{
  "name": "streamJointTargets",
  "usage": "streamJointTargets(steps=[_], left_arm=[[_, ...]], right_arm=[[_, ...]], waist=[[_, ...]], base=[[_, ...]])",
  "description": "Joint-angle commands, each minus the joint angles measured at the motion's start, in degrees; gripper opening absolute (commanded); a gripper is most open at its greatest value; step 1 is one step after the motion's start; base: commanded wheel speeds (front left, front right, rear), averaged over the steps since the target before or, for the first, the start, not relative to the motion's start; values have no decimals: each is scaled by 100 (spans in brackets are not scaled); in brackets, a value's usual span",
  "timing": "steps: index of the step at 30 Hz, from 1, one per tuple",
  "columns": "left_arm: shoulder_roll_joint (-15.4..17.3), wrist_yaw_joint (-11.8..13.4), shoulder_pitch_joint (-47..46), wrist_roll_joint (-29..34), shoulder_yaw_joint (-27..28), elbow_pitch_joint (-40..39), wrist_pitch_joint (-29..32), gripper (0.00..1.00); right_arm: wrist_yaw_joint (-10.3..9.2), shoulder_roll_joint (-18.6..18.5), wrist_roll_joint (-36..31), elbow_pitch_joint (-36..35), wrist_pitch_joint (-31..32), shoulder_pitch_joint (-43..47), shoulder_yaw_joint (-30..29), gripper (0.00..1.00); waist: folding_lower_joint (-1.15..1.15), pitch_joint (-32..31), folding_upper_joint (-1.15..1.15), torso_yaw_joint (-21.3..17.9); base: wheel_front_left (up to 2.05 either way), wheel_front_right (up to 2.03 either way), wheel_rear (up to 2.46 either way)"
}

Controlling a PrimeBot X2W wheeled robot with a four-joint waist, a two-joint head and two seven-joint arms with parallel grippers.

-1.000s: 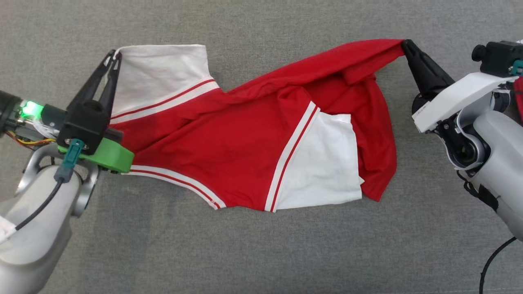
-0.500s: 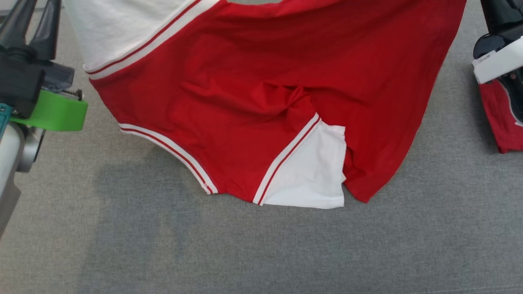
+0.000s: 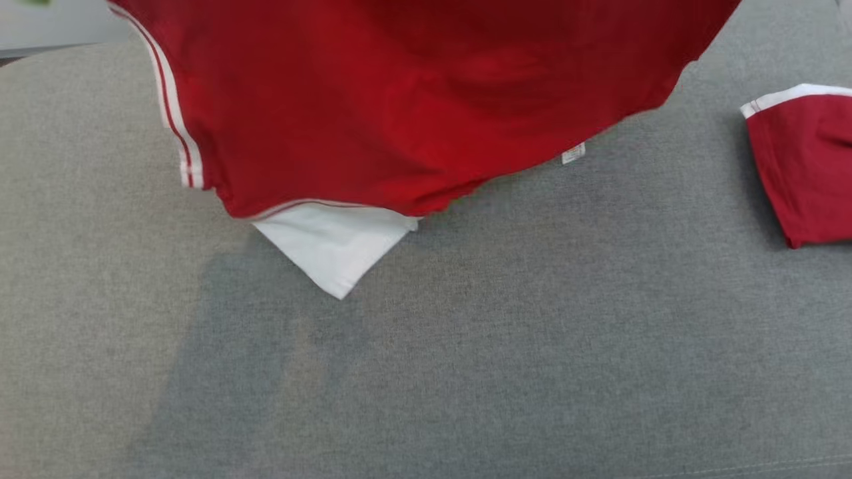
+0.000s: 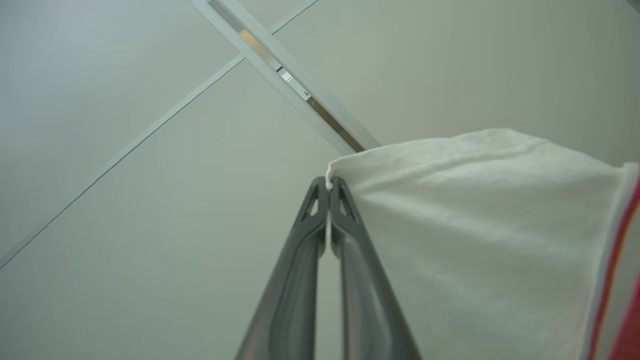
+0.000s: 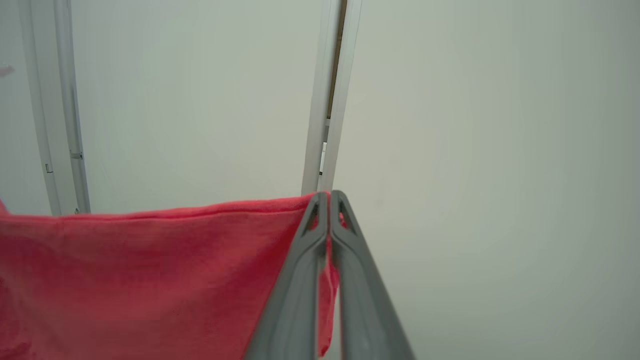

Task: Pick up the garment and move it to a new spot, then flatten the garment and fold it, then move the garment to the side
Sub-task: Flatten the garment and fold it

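left pincer (image 4: pixel 328 184): long grey fingers pressed together, clenched on the stitched edge of a white knit panel of the garment (image 3: pixel 413 100). the garment is a red jersey tee in soft matte knit, held up and spread wide across the top of the head view, above the grey woven counter (image 3: pixel 506 372). its left edge carries white-and-red stripe trim (image 3: pixel 174 113) running down in a slight curve. below the red hem a white sleeve (image 3: pixel 333 249) hangs in a pointed triangle; cannot tell whether the tip touches the counter. a small white label (image 3: pixel 572 154) sits at the hem further right. right pincer (image 5: pixel 329 196): clenched on the folded red edge. far right, a second red piece (image 3: pixel 805 173) with a white band lies on the counter, apart.
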Motion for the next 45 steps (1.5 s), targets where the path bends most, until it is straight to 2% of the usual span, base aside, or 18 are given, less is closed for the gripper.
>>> streamJointTargets(steps=[1, 4, 7, 11, 15, 18, 24, 29, 38, 45], left_arm=[[-170, -95, -434, 129, -100, 320, -41, 0], [-464, -222, -1389, 378, -287, 1126, -211, 0], [-638, -241, -2235, 732, -431, 1863, -438, 0], [-861, -3, -3230, 1264, -556, 2504, -622, 0], [-917, 334, -3862, 1587, -623, 2149, -634, 0], [-896, 604, -3849, 1551, -606, 1531, -624, 0], [-522, 943, -3091, 1278, -504, 601, -625, 0], [-179, 1208, -2039, 1028, -310, -112, -627, 0], [334, 1599, 750, 677, -10, -1467, -627, 0], [361, 1825, 2964, 555, 134, -1882, -627, 0]], right_arm=[[-2, 106, -111, 184, 75, -364, 80, 0], [-2, 431, -318, 762, 247, -1192, 182, 0], [-2, 860, -630, 1493, 119, -1937, 211, 0], [-3, 1349, -1092, 2463, -373, -2835, 126, 0], [-3, 1621, -1633, 2970, -636, -3515, -77, 0], [-3, 1536, -2154, 2698, -655, -3770, -395, 0], [-3, 1504, -2728, 1962, -656, -3101, -995, 0], [-3, 1509, -2980, 1338, -658, -2201, -1373, 0], [-3, 1520, -3190, 4, -658, 265, -2231, 0], [-3, 1745, -3311, -774, -658, 2302, -2896, 0]], waist=[[0, 683, 0, 86], [0, 1247, 0, 54], [0, 1681, 0, -82], [0, 2086, 0, -287], [0, 2381, 0, -372], [0, 2581, 0, -263], [0, 2731, 0, -57], [0, 2598, 0, 12], [0, 1644, 0, -36], [0, 803, 0, -84]], base=[[0, 0, 0], [0, 0, 0], [0, 0, 0], [0, 0, 0], [0, 0, 0], [0, 0, 0], [0, 0, 0], [0, 0, 0], [0, 0, 0], [0, 0, 0]])
